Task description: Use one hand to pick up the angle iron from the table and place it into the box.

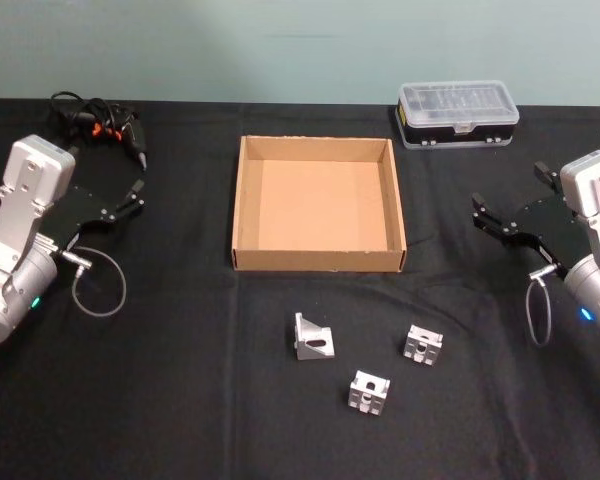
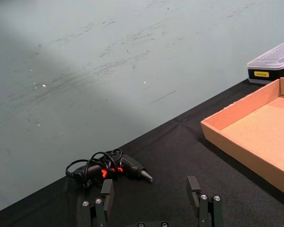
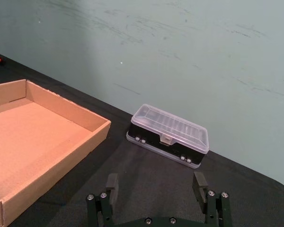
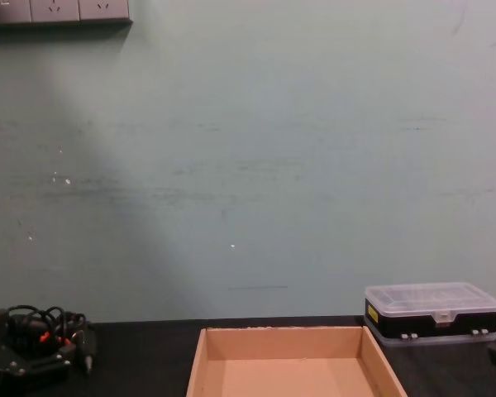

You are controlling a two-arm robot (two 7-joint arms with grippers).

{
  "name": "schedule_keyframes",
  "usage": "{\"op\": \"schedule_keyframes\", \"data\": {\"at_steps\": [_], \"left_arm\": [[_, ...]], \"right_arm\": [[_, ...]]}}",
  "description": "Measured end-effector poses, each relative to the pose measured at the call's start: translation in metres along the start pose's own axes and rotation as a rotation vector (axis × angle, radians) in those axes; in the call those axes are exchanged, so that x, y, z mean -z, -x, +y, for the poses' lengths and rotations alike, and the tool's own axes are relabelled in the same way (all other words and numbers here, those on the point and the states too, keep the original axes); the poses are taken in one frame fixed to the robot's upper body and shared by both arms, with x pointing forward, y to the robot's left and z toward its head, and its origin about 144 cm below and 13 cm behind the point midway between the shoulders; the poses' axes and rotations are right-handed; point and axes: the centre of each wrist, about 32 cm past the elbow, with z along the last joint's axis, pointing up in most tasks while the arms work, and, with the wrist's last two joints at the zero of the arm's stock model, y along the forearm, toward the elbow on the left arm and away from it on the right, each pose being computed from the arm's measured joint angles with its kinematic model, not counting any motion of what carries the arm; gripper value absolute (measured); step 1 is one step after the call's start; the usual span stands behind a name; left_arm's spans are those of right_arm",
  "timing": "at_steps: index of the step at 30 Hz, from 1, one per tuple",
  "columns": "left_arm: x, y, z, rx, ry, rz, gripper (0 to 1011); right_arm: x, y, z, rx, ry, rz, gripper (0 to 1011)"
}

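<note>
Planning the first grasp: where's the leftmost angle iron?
Head view: the leftmost angle iron lies on the table before the box, left of the nearest angle iron and the right angle iron.

Soft, even room light, nothing harsh. The matte black table (image 1: 180, 400) soaks it up with zero glare. The box (image 1: 318, 260) has inner walls a shade darker than its floor. The wall (image 2: 132, 47) dims toward the left wrist view's upper left, and the plastic case (image 3: 170, 126) lid catches a mild sheen.

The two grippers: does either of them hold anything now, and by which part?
Nothing is held. The left gripper and the right gripper are both open and empty; the three brackets lie on the table, before the box.
</note>
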Motion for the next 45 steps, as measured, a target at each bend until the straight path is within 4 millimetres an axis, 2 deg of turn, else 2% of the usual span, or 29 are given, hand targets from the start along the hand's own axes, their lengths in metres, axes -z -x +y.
{"op": "schedule_keyframes", "data": {"at_steps": [45], "left_arm": [[0.0, 0.0, 0.0, 0.0, 0.0, 0.0, 1011]], "right_arm": [[0.0, 0.0, 0.0, 0.0, 0.0, 0.0, 1003]]}}
